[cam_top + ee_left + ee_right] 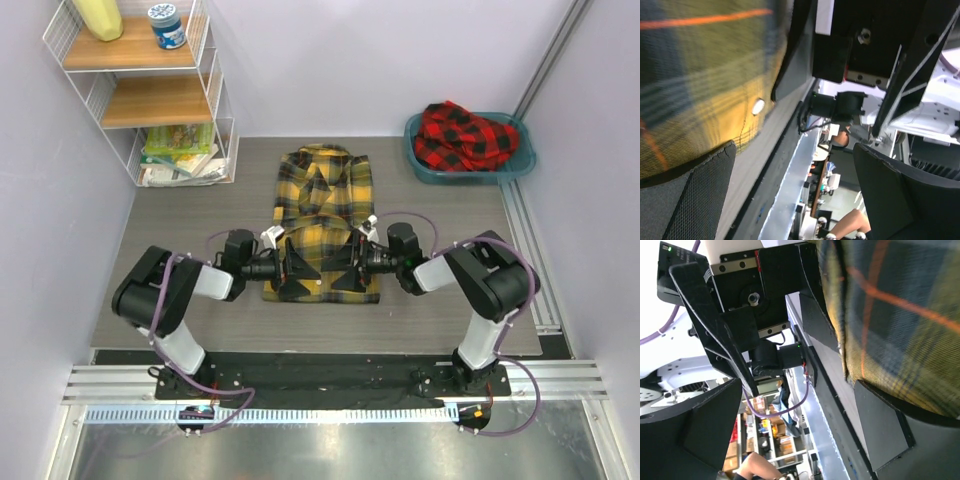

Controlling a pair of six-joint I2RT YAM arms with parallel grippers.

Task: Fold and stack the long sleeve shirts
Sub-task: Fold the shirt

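Yellow-and-black shirt [322, 215] lies folded flat, with the left gripper [296, 270] and right gripper [347, 268] both spread wide at its near hem; beyond it to the right, the red-and-black shirt [465, 135] fills a teal basin [430, 165]. From the left wrist, its plaid sits just above one finger [690, 200]. From the right wrist, the plaid overhangs one finger [885, 435], blocking the view beyond.

You have the yellow shirt [322, 205] folded flat at mid-table [185, 225], collar away from the arms. Left gripper [296, 270] and right gripper [346, 268] face each other over its near hem, jaws spread wide. Red shirt [465, 135] lies bunched in the teal basin [470, 173], far right.
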